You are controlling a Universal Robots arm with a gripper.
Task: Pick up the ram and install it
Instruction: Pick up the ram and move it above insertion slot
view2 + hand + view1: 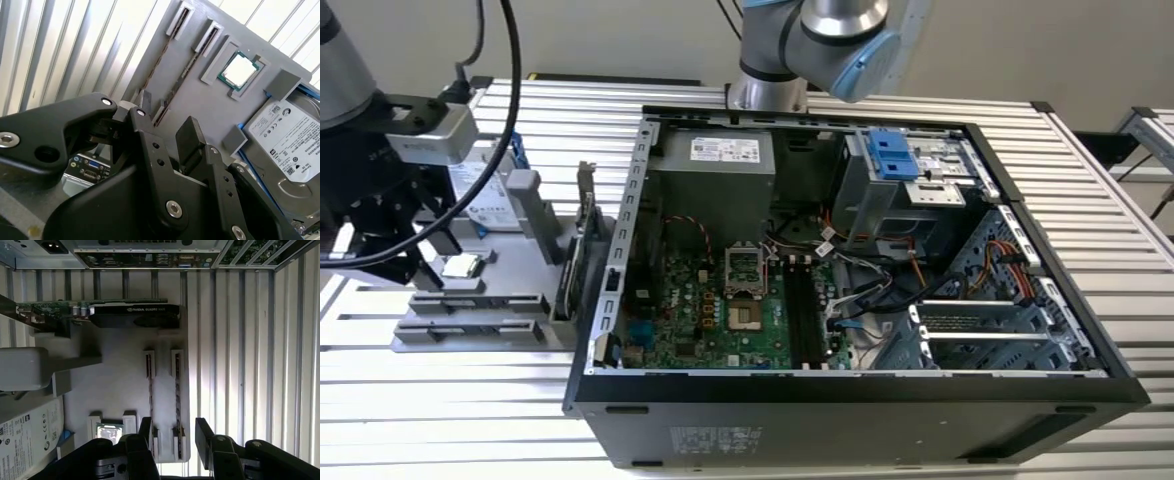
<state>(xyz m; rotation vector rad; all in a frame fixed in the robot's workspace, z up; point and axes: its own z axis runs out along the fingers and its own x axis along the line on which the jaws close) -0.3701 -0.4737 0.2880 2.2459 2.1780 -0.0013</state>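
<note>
Two thin dark ram sticks stand on edge in the grey holder (120,385). In the first wrist view the ram (177,390) nearer the slatted table lies between my fingers, and the other stick (150,390) runs beside one finger. My black gripper (174,427) is open above that stick's end, apart from it. The second wrist view shows the same ram (182,82) running away from the gripper (165,114). In the exterior view the gripper (380,240) hangs over the holder (467,320), at the left of the open computer case (854,390).
On the holder lie a processor chip (109,432), a silver hard drive (285,135) and a graphics card (135,315) on edge. Inside the case the motherboard (707,320) has long black slots (803,315). Cables (881,290) and a drive cage (907,170) crowd its right side.
</note>
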